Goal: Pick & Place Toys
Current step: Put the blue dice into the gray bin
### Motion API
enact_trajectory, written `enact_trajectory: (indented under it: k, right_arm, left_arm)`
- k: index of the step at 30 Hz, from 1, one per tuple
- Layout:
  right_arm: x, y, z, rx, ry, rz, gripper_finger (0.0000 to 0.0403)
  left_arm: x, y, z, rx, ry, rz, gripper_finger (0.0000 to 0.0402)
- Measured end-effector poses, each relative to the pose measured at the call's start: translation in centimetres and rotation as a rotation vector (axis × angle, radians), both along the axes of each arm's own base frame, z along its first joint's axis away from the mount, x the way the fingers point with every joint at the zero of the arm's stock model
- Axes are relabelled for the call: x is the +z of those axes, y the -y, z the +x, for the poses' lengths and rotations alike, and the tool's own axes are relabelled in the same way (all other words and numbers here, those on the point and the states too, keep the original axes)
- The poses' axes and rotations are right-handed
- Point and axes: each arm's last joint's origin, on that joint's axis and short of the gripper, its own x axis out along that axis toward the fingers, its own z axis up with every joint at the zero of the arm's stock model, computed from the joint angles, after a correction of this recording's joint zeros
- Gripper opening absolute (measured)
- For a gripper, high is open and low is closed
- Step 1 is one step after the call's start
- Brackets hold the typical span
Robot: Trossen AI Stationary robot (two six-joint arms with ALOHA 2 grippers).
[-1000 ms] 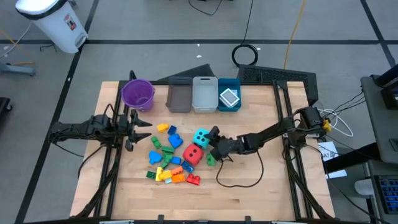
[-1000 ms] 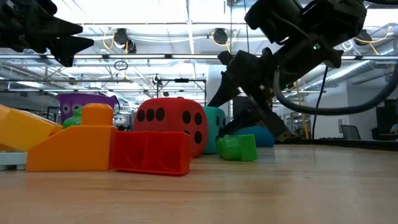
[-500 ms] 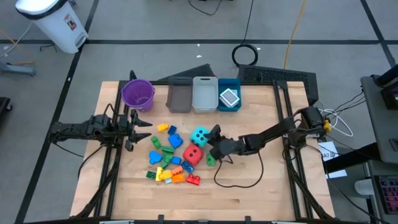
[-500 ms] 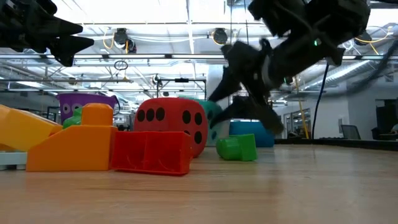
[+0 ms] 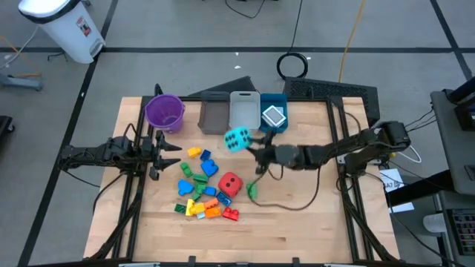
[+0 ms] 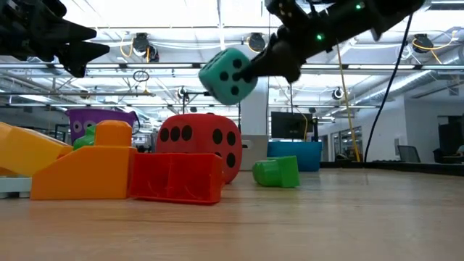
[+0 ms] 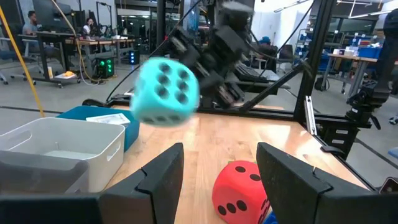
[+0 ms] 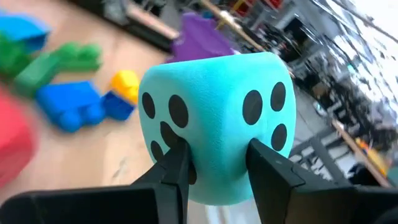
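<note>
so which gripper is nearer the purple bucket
Left. The left gripper hovers just below-right of the purple bucket; the right gripper, holding the cyan die, is farther right.

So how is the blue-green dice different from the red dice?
The cyan die is up in the air, pinched in the right hand; the red die sits on the table, with nothing holding it. The cyan die hangs tilted on a corner, while the red die rests flat. The cyan die is near the bins, the red die by the bricks. Both are cubes with black dots, about the same size.
</note>
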Motion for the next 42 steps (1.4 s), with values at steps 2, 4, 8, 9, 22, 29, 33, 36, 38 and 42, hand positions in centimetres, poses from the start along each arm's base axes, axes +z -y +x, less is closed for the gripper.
enact_trajectory:
  k: [2,4,8,9,22,29,33,36,38,42]
  right_arm:
    - [0.4,1.7,0.0,-0.021,0.034,0.034,0.01]
    - [0.3,3.7,0.0,-0.04,0.031,0.048,0.01]
    - [0.1,7.4,0.2,-0.112,-0.035,0.02,0.01]
    - [-0.1,8.2,0.4,-0.133,-0.068,0.022,0.01]
    - [-3.1,15.1,3.3,-0.174,-0.424,-0.077,0.01]
    - [-5.3,16.7,3.8,-0.18,-0.522,-0.106,0.01]
    - [-5.7,17.4,3.9,-0.194,-0.512,-0.118,0.01]
    - [-5.6,17.9,3.8,-0.21,-0.495,-0.12,0.01]
    - [-5.5,18.3,3.7,-0.214,-0.486,-0.116,0.01]
    - [-5.5,18.9,3.3,-0.236,-0.474,-0.089,0.01]
  left_arm:
    - [0.0,0.0,0.0,0.0,0.0,0.0,0.0209]
    - [0.0,0.0,0.0,0.0,0.001,0.0,0.0209]
    - [0.0,0.0,0.0,0.0,0.0,0.0,0.0209]
    - [0.0,0.0,0.0,0.0,0.0,0.0,0.0209]
    - [0.0,0.0,0.0,0.0,-0.001,0.0,0.0209]
    - [0.0,0.0,0.0,0.0,-0.001,0.0,0.0209]
    - [0.0,0.0,0.0,-0.002,-0.001,0.0,0.0209]
    - [0.0,0.0,0.0,-0.001,-0.001,0.0,0.0209]
    - [0.0,0.0,0.0,0.0,-0.001,0.0,0.0209]
    - [0.0,0.0,0.0,-0.001,0.0,0.0,0.0209]
